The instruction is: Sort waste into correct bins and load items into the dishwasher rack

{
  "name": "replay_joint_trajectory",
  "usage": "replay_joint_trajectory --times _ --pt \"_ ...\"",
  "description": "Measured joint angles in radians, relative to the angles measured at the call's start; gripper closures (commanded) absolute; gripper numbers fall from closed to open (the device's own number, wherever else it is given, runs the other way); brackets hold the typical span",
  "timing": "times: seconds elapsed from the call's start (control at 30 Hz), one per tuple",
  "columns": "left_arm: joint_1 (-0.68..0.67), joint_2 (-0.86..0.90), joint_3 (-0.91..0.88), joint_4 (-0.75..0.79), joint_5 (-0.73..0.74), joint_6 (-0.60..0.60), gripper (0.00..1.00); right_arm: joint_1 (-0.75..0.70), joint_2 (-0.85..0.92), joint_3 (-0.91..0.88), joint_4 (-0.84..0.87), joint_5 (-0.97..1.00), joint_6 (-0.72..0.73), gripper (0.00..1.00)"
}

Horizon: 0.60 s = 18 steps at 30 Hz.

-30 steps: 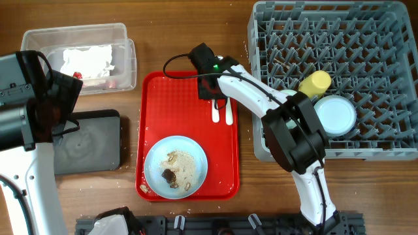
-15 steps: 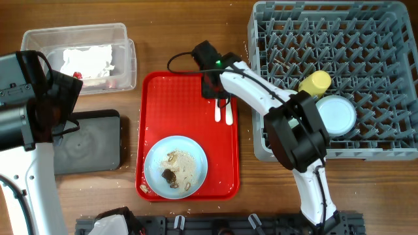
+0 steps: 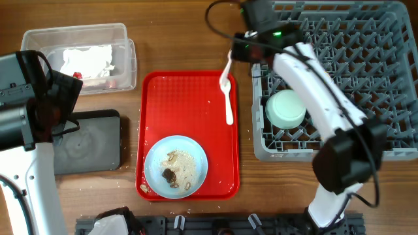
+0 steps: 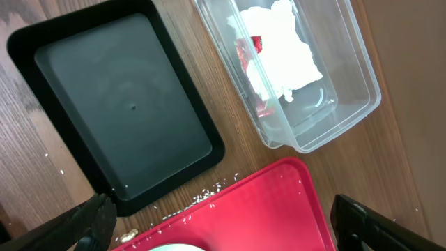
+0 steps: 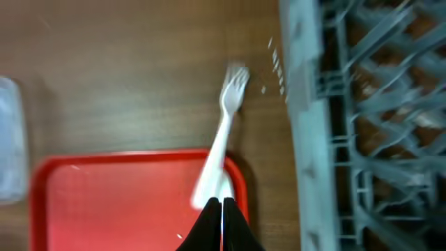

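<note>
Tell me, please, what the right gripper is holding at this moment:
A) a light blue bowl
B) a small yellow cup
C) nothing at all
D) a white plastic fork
C: in the right wrist view, the right gripper is shut on nothing; the white plastic fork is loose, out of its fingers, with the tines pointing away from it.

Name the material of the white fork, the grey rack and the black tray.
The fork: thin white plastic by its even colour and smooth look, though blur hides detail. The rack: moulded grey plastic, matte, with identical pegs and lattice walls. The black tray: probably plastic, semi-matte, with a soft sheen and a rounded rim.
</note>
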Motion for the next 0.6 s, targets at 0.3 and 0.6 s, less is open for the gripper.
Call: replay_joint_trajectory --times 0.3,0.6 --pt "0.000 0.000 0.000 0.000 0.000 0.000 0.00 -0.124 -0.062 0.002 0.022 -0.072 -0.056 0.94" --pt "0.000 0.000 0.000 0.000 0.000 0.000 0.00 -0.071 -0.061 -0.002 0.019 -0.163 -0.085 0.65"
